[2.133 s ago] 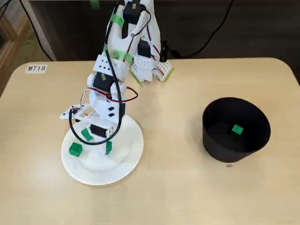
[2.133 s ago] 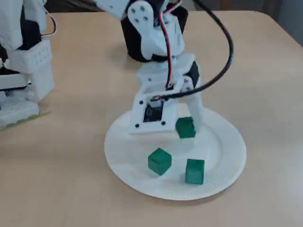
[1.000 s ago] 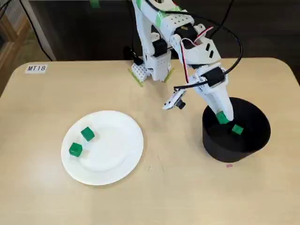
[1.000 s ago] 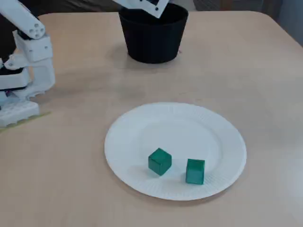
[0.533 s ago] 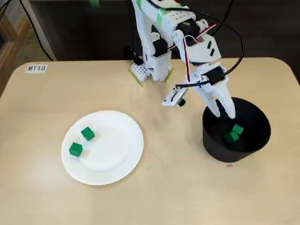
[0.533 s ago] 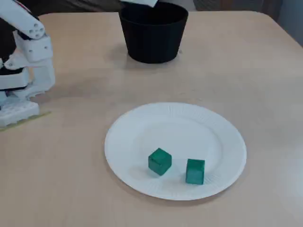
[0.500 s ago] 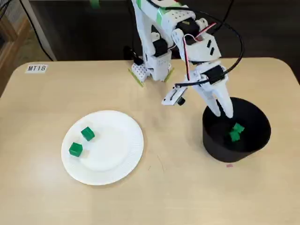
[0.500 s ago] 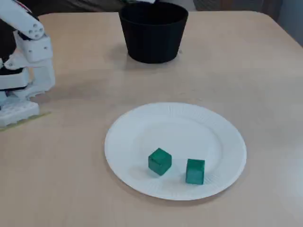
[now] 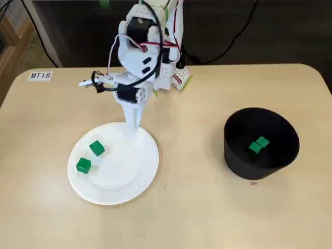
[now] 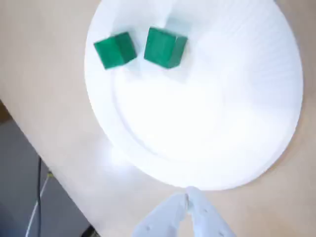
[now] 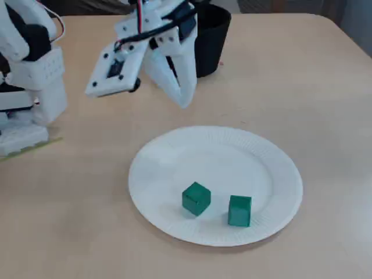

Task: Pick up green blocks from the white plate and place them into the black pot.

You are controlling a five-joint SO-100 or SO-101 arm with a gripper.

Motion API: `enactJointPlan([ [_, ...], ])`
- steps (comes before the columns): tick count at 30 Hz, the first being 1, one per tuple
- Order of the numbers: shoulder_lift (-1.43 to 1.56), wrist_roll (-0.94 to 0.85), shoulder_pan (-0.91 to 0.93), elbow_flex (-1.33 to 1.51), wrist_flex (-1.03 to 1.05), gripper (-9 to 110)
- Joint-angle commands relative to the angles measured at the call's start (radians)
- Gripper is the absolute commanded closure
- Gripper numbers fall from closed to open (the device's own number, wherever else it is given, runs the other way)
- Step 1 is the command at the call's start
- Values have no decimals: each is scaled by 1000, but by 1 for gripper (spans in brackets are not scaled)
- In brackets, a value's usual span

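Blocks first: two green blocks (image 9: 96, 148) lie on the white plate (image 9: 129, 192), on its left part in a fixed view, near each other but not touching. In the wrist view they show as crisp little cubes (image 10: 165, 47) with flat faces and sharp edges. The black pot (image 9: 244, 166) stands well apart to the right in that fixed view, with two green cubes (image 9: 254, 147) inside it, so I judge the job about half done.

My gripper (image 10: 187, 193) hangs over the plate's rim on the side away from the blocks, fingers pressed together and carrying nothing. It will need to spread before it comes down.

I expect these to be light and stiff — no give under the pads, and probably a bit slick, so a skewed pinch could squirt one sideways. I would take one across two opposite flat faces, low on its sides. I would pick faces that do not look toward its neighbour, so neither finger has to squeeze into the gap. The plate looks thin and light; pressing on it could shift or tip it.
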Motion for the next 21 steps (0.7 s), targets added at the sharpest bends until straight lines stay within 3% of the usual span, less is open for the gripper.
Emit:
enactJointPlan([
  [1,-46,61,72,-54,5,104],
  [16,-595,-75,216,-535,238,104],
  [21,-627,-130,238,-617,281,80],
])
